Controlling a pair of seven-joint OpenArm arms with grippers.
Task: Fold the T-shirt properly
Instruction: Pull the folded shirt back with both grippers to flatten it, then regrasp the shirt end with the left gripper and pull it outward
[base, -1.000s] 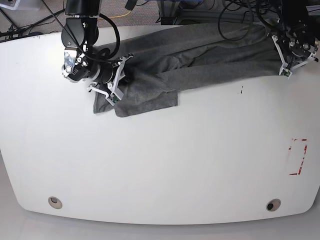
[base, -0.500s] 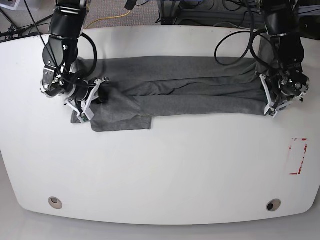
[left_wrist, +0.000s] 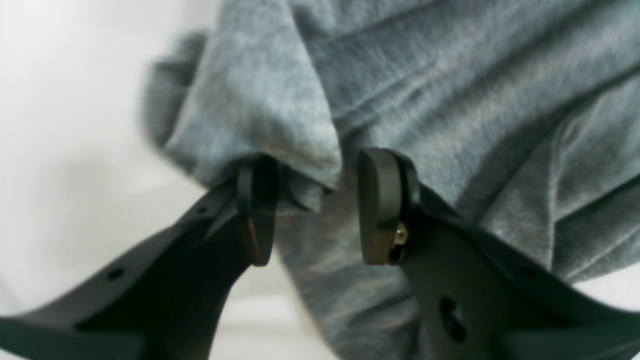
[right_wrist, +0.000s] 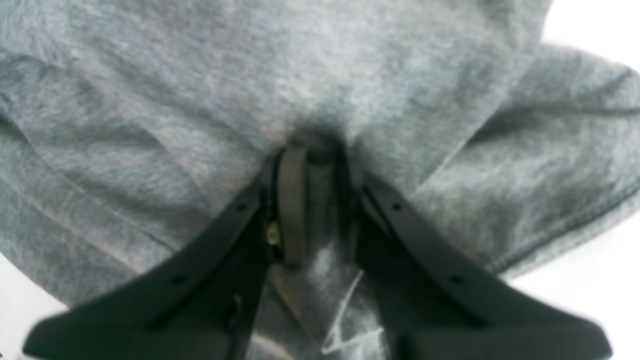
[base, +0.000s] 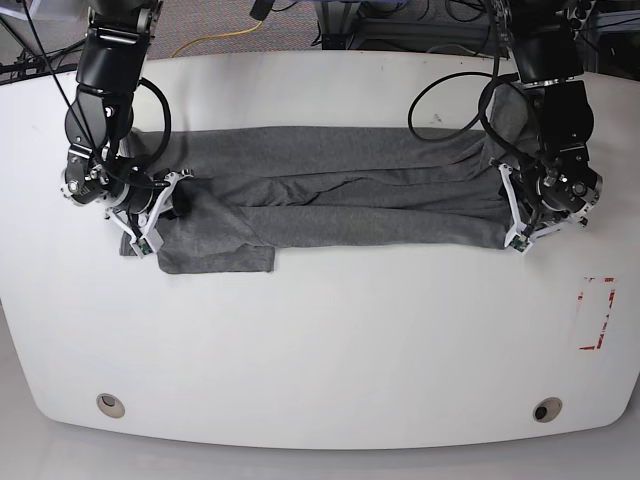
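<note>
Right gripper pinching soft heather-grey T-shirt fold — left gripper parted, released.

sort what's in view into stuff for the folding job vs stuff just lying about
For the job:
- T-shirt, spread in a band across the table
- left gripper
- right gripper

Lying about:
- red marking on the table
- cables behind the table

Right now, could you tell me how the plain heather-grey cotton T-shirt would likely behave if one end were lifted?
The heather-grey cotton T-shirt would probably sag limply: it already lies in soft ridges. It looks light, bunching easily at the right tool. It will likely drag across the white table, not slide cleanly.
</note>
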